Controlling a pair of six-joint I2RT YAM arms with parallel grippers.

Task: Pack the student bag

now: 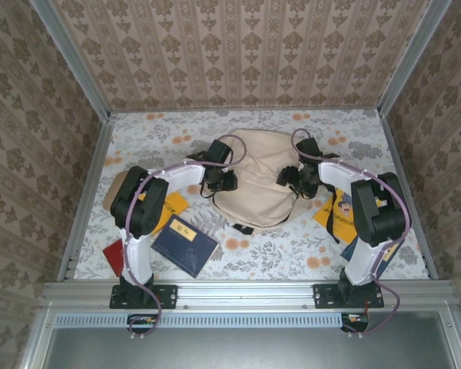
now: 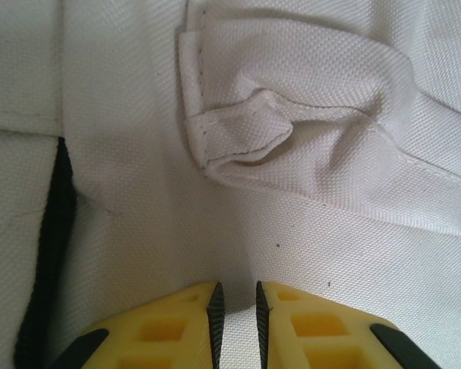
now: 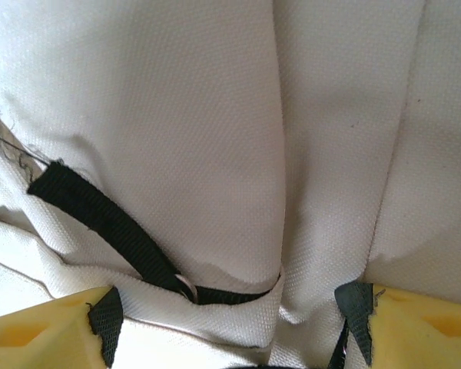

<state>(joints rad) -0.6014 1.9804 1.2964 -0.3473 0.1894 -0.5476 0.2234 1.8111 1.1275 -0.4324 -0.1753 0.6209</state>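
Where left claw bites: student bag, left side.

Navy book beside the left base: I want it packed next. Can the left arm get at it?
Probably yes: the navy book lies uncovered near that arm, but the left tool is at the student bag and must pull back first.

The beige fabric student bag lies mid-table, toward the back of the floral-patterned table. The left arm's fingers press close together on its left side. The right arm's fingers stand wide apart on its right side, astride a fold and a black webbing strap. A dark blue rectangular book lies before the bag to the left, and a yellow paper booklet lies behind it under the left arm. A second yellow paper booklet lies right of the bag.
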